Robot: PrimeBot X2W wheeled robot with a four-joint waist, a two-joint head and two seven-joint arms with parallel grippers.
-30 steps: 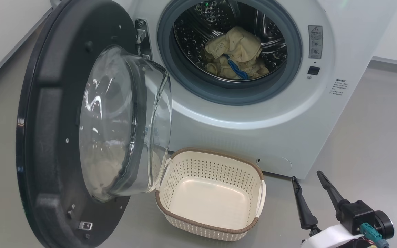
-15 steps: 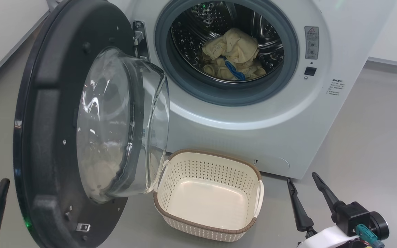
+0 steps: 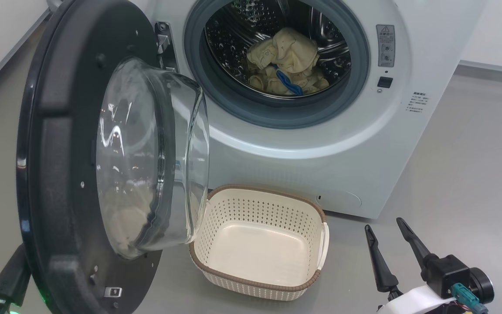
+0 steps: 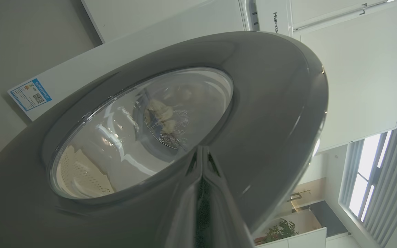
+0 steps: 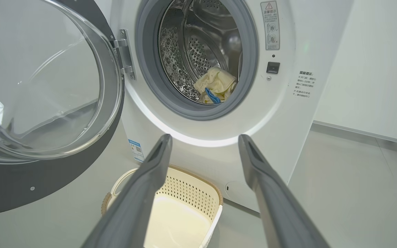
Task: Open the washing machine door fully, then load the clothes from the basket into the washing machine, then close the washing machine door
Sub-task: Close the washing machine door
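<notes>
the loading looks finished: the clothes [image 3: 283,61] lie in a heap at the bottom of the steel drum of the washing machine [image 3: 364,144], pale-yellow pieces with the blue cloth showing among them, and the basket [image 3: 259,209] on the floor just in front of the machine is empty. so the step in hand is the last of the 3, closing up.

the washing machine door [image 3: 72,152] stands swung wide on its hinge at the left of the opening, its glass bowl facing the drum and hanging just above the basket's left end. the left pincer [image 4: 202,151] is behind the door, on its glossy outer side. its 2 fingers are pressed together with nothing between them, and in the left wrist view the tip meets its own reflection on the black ring below the glass, so it seems to be touching the ring or very nearly so. the right pincer [image 3: 384,223] is held about level, well above the floor, to the right of the basket and clear of it, with its fingers spread wide and empty.

next, i judge, comes a steady push from the left pincer against that ring, following the door's arc round to the grey gasket until the latch catches. i cannot tell whether the bowl will clear the basket's rim.
</notes>
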